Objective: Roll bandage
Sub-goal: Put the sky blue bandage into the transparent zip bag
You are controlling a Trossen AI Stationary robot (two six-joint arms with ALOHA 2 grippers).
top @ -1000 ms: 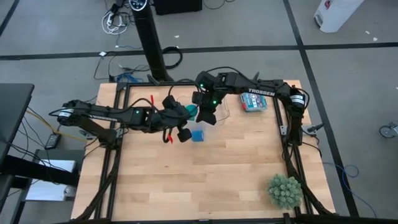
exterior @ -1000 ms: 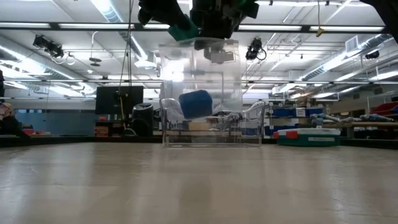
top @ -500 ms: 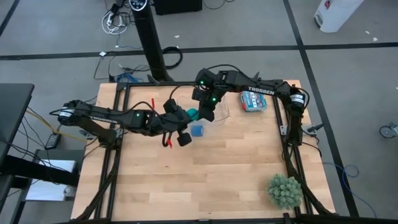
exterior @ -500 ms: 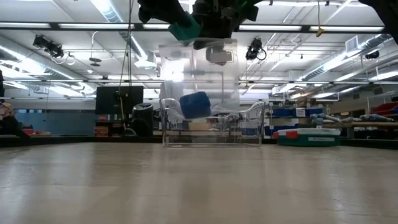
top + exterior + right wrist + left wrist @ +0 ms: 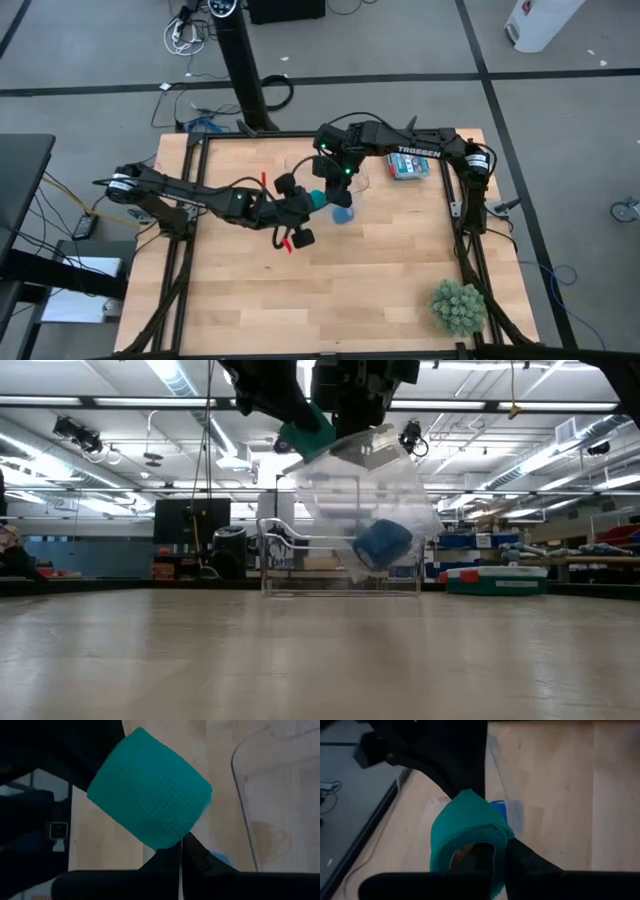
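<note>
Two dark robot arms meet above the far middle of a wooden counter (image 5: 380,270). The left tool (image 5: 308,199) is clamped on the bandage (image 5: 317,197) — a small teal coil, held up in the air well above the counter. In the left wrist view the coil (image 5: 467,832) sits between that tool's dark fingers, its hollow end facing the camera.

The right tool (image 5: 338,187) is just beside the left one, nearly touching it, with its jaws closed on the upper edge of a clear plastic bag (image 5: 375,500). The bag hangs tilted below the two tools, and a blue roll (image 5: 382,543) lies in its lower part. From the right wrist view the teal coil (image 5: 150,795) fills the space just ahead of the right tool's fingers.

Behind the tools stands a clear bin (image 5: 340,565). Beyond the right tool, near the right arm's base, lies a blue packet (image 5: 407,165). A spiky green plant (image 5: 458,306) sits well away from both tools — at the counter's near right corner.
</note>
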